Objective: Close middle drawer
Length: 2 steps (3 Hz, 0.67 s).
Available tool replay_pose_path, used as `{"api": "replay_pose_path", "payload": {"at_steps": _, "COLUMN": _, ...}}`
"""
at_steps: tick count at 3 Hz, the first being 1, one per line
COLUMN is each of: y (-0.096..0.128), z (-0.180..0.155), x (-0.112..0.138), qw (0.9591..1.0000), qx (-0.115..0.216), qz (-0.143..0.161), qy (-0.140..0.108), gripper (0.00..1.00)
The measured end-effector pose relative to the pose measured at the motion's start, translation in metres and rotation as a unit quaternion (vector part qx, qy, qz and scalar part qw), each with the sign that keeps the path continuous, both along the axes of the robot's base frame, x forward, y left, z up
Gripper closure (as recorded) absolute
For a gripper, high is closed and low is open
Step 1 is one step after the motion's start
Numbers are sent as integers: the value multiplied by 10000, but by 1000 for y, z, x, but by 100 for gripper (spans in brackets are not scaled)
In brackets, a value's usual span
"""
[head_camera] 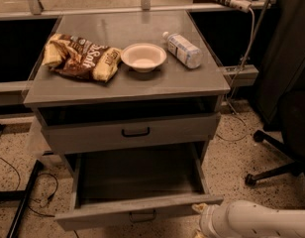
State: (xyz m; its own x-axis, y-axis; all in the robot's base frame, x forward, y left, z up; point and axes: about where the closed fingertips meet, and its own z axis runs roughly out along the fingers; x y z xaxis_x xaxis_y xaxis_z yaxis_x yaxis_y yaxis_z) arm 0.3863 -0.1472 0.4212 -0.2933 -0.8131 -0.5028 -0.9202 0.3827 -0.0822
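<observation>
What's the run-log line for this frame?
middle drawer: open, pulled far out | tool: bottom right, at drawer's right front corner | contact: cannot tell

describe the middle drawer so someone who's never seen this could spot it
Start at the grey cabinet with a chip bag, bowl and bottle on top. Under its taller-fronted upper drawer, the middle drawer juts far out toward the camera, the gripper at its right front corner. It alone is pulled wide open, with a low front and small black handle.

Matt grey middle drawer [108, 213], glossy cabinet top [142, 86], smooth pale plastic gripper [199, 210] at the drawer's right corner.
</observation>
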Motion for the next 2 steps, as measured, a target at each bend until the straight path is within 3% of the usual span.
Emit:
{"api": "replay_pose_path", "payload": {"at_steps": 1, "y": 8, "z": -9, "x": 34, "qw": 9999, "qx": 110, "qz": 6, "qy": -95, "gripper": 19}}
{"api": "replay_pose_path", "payload": {"at_steps": 2, "y": 22, "z": -8, "x": 76, "qw": 9993, "qx": 68, "qz": 155, "qy": -342, "gripper": 41}}
